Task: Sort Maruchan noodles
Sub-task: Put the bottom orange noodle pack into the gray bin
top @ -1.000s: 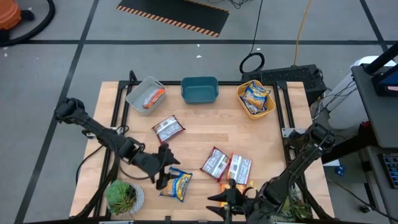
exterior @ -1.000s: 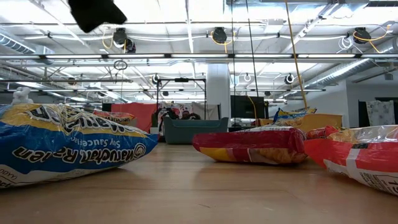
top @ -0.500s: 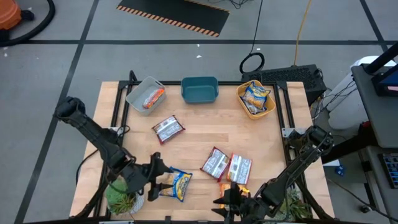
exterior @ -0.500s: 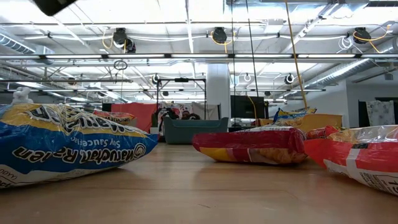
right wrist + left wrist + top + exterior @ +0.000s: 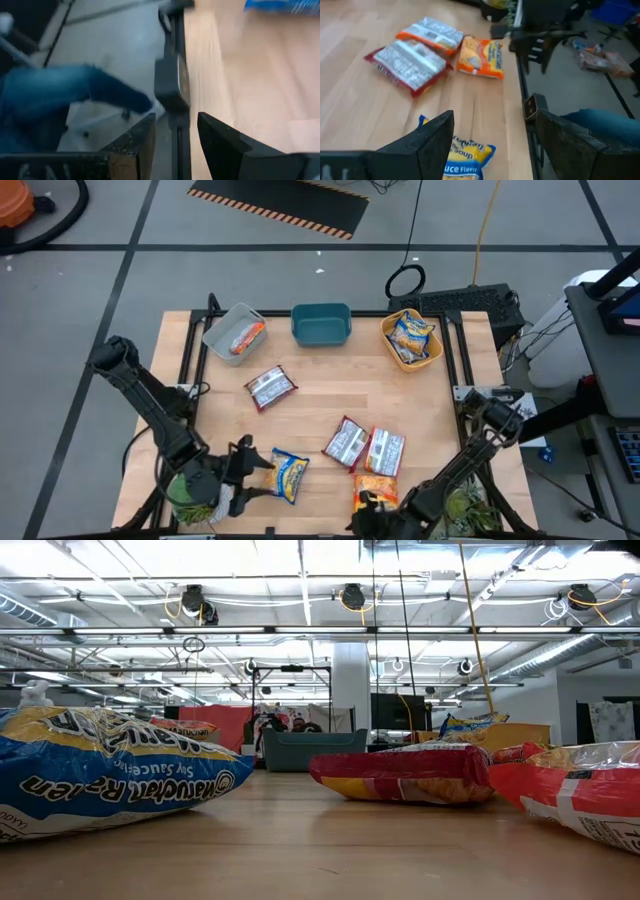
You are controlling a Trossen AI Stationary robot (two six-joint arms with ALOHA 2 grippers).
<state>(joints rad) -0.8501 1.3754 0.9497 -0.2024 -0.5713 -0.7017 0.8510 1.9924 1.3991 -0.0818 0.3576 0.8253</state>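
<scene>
My left gripper (image 5: 243,472) (image 5: 495,150) hangs open near the table's near-left corner, just left of a yellow-and-blue packet (image 5: 287,476) (image 5: 465,159) that lies flat. My right gripper (image 5: 368,518) (image 5: 177,145) is open at the near edge, just short of an orange packet (image 5: 375,488) (image 5: 480,57). Two silver-red packets (image 5: 346,443) (image 5: 385,450) lie flat beside the orange one, and a third (image 5: 270,387) lies mid-table. One orange packet (image 5: 246,337) sits in the grey tub, and yellow-and-blue ones (image 5: 411,337) in the yellow tub.
The grey tub (image 5: 222,323), teal tub (image 5: 321,323) and yellow tub (image 5: 392,345) stand along the far edge. A potted plant (image 5: 190,495) sits at the near-left corner under my left arm. A person's blue trouser leg (image 5: 60,95) shows beyond the table's metal edge (image 5: 172,95).
My left gripper has drawn back from over the yellow-and-blue packet toward the table's near-left corner and has left the low view. My right gripper has pulled back toward the near edge, and the orange packet now shows more. The packets lie where they were.
</scene>
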